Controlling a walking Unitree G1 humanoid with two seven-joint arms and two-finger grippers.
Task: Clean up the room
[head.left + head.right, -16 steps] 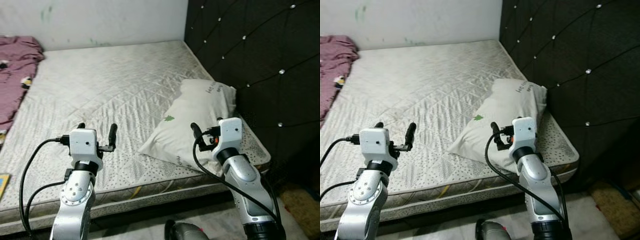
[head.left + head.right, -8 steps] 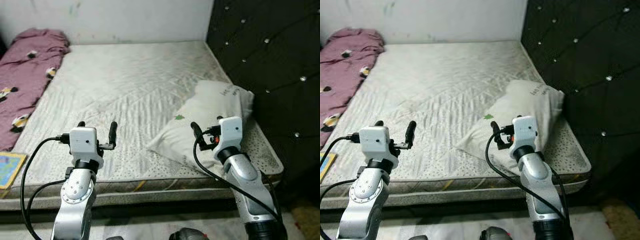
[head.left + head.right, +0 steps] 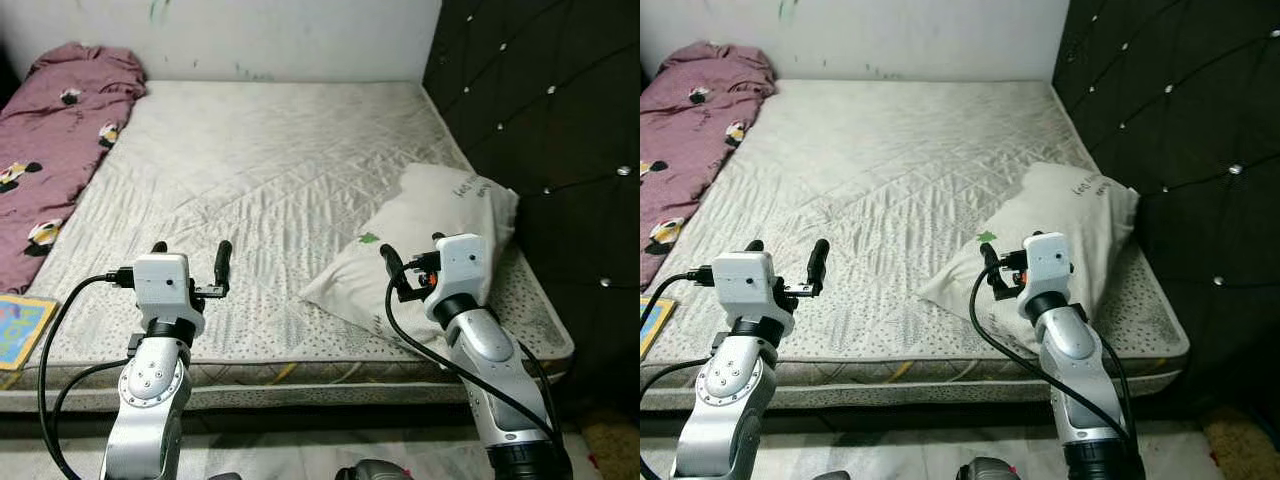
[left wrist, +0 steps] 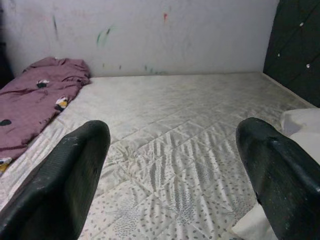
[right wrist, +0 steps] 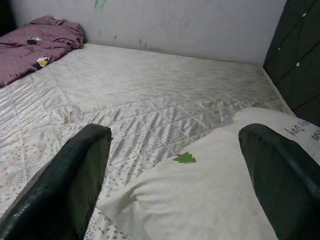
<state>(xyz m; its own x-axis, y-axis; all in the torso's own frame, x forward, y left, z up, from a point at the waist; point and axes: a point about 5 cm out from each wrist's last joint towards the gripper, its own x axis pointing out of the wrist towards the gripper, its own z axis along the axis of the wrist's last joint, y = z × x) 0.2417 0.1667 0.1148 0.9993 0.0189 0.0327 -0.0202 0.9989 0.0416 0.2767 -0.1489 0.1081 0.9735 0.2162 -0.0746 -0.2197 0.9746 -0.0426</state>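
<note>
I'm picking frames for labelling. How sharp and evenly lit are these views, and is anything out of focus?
Eye views: sharp, evenly lit, no glare; the headboard is very dark, with only its studs glinting. Wrist views: the mattress and pillow are clear, but the close black fingers are soft and out of focus.

My head cameras look forward and down over the mattress (image 3: 250,170) from its near edge. Each wrist camera sits low, looking along its own fingers across the bed toward the wall (image 4: 150,35). All views share the pillow (image 5: 210,200) and blanket (image 4: 35,100).
</note>
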